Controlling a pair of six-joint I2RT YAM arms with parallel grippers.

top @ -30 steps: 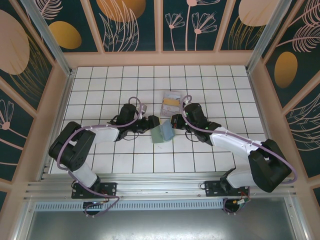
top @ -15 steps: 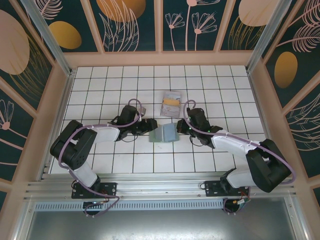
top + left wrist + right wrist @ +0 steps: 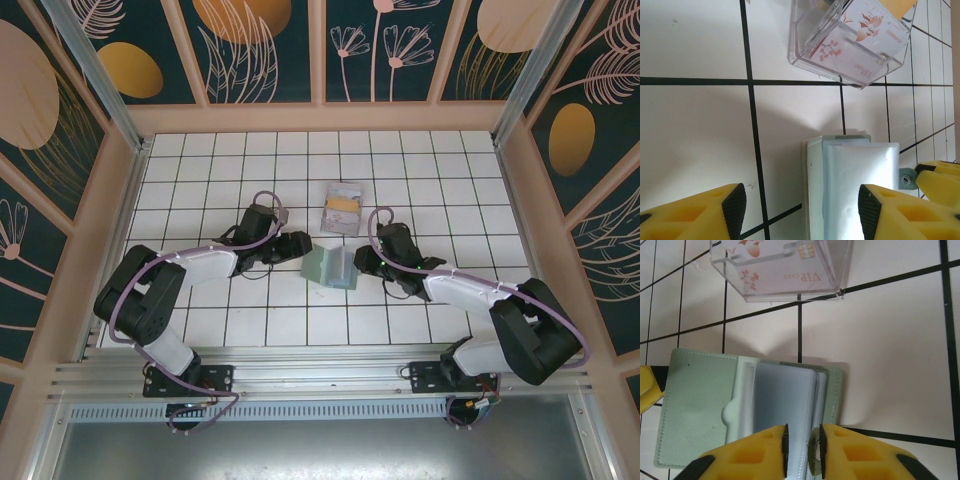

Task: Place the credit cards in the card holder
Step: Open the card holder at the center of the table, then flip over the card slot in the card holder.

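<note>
The card holder [image 3: 330, 267] is now lying opened on the worktop [image 3: 200, 180], just nearer than the credit cards [image 3: 343, 207], left fingers [image 3: 690, 212] open beside it, right fingers [image 3: 750, 455] parting over it, grip unclear, readying it for loading.

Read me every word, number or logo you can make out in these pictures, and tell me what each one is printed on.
"VIP CARD": on the front card of the credit cards, standing in the clear box; it reads upside down in the right wrist view.
A small line of print along that card's edge, in the left wrist view: too small and blurred to read.
The card holder: no text or logo visible.
</note>
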